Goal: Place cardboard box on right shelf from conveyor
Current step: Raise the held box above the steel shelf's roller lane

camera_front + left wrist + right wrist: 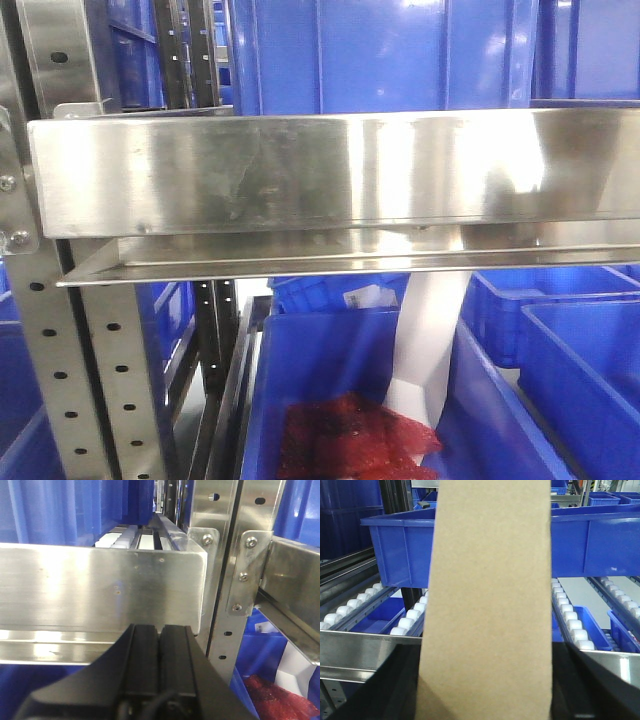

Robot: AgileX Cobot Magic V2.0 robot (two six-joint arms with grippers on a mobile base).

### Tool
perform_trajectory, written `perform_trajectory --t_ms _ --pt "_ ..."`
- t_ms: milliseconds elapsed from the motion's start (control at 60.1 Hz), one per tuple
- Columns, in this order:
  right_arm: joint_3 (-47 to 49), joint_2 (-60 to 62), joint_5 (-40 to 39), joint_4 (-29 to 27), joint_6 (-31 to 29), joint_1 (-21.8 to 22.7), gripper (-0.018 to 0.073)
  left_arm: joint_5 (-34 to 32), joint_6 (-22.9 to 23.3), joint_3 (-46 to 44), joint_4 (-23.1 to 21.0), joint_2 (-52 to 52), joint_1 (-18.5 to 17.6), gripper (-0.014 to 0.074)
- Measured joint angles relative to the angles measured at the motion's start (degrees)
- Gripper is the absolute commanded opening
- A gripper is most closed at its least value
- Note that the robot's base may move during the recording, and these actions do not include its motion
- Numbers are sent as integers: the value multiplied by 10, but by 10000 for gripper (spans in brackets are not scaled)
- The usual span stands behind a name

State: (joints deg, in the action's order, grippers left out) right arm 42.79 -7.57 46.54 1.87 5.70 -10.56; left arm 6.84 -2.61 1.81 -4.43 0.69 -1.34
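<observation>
Pickup is done: the right gripper (485,695) is closed on the flat, plain tan cardboard box (487,600), held just before the shiny stainless-steel right shelf (350,652). Set-down on the shelf is not yet done. The left gripper (159,635) is closed and empty.

cardboard box (487,605) gripped by right tool (487,690), blue bins (400,545) behind

Ends of cardboard box (487,600) off-view

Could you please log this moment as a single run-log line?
right gripper: jaws shut on cardboard box | left gripper: jaws shut, empty | box: before right shelf, not yet placed
</observation>
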Motion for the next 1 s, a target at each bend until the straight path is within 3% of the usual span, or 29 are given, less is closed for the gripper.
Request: perform_trajectory --t_ms 233,466,732,998 --pt "4 -40 -31 -3 -2 0 118 0 0 0 0 0 0 -116" --pt "72 -225 -119 -4 -60 0 118 0 0 0 0 0 0 -116" --pt "219 -460 -169 -4 -247 -4 118 0 0 0 0 0 0 -116" --pt "260 -599 -169 -4 -497 -81 118 0 0 0 0 0 0 -116"
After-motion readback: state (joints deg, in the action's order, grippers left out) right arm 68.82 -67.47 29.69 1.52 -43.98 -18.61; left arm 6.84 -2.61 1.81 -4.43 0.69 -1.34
